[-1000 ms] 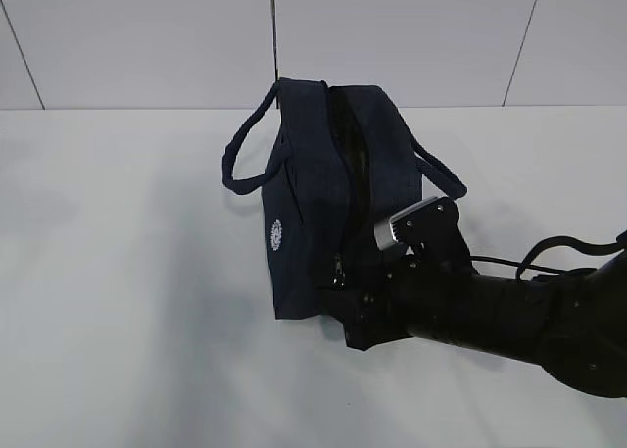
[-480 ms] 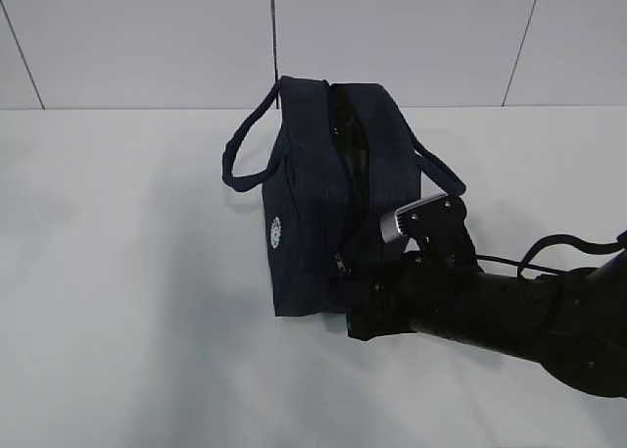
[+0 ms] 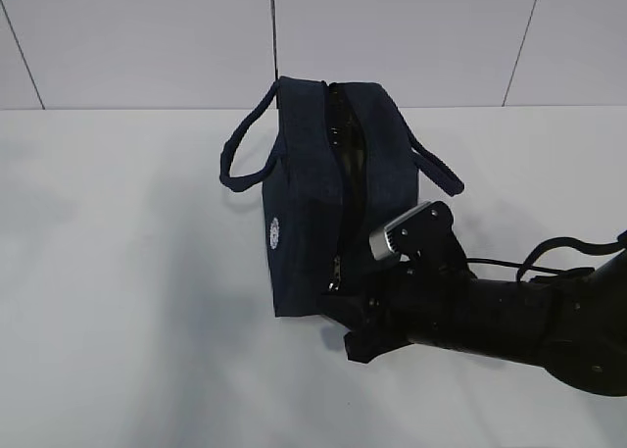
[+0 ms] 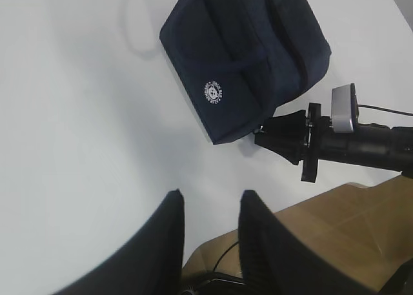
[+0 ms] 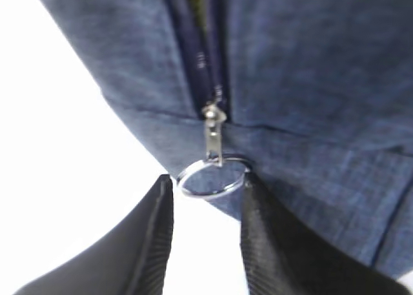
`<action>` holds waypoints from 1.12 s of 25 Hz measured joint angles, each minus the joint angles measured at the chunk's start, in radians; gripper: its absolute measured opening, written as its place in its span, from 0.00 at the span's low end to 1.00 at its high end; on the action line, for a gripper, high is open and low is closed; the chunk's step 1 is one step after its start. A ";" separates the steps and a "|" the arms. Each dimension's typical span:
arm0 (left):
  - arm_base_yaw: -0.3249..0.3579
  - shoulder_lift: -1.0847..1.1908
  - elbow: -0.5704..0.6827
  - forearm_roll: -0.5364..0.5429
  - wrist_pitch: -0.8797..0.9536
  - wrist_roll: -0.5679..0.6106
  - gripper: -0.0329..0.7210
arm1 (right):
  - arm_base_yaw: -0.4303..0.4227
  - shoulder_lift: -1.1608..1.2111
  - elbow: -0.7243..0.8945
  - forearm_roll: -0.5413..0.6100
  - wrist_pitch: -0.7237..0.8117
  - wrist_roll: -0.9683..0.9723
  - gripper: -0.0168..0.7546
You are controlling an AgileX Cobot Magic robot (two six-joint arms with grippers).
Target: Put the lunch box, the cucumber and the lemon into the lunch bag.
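Observation:
The navy lunch bag stands on the white table with its zipper partly open. The metal ring pull hangs at the bag's near end. My right gripper is partly closed at that end; the ring lies across its fingertips and touches the right one. A green strip shows in the zipper gap; I cannot tell what it is. The lunch box, cucumber and lemon are hidden. My left gripper hangs open over bare table, holding nothing.
The white table ends at a tiled wall behind the bag. In the left wrist view a brown surface lies past the table's edge. The right arm's cable loops at the right.
The right gripper's jaws have narrowed around the ring pull, and the arm has shifted slightly down and left. The bag's right handle has shifted a little. The left gripper is unchanged.

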 joint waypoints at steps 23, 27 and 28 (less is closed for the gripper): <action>0.000 0.000 0.000 0.000 -0.001 0.000 0.32 | 0.000 0.000 0.000 0.034 -0.025 -0.059 0.36; 0.000 0.000 0.000 0.000 -0.001 0.000 0.32 | 0.000 0.000 0.000 0.027 -0.037 -0.061 0.31; 0.000 0.000 0.000 0.000 -0.001 0.000 0.32 | 0.000 0.000 0.000 0.025 -0.037 -0.061 0.29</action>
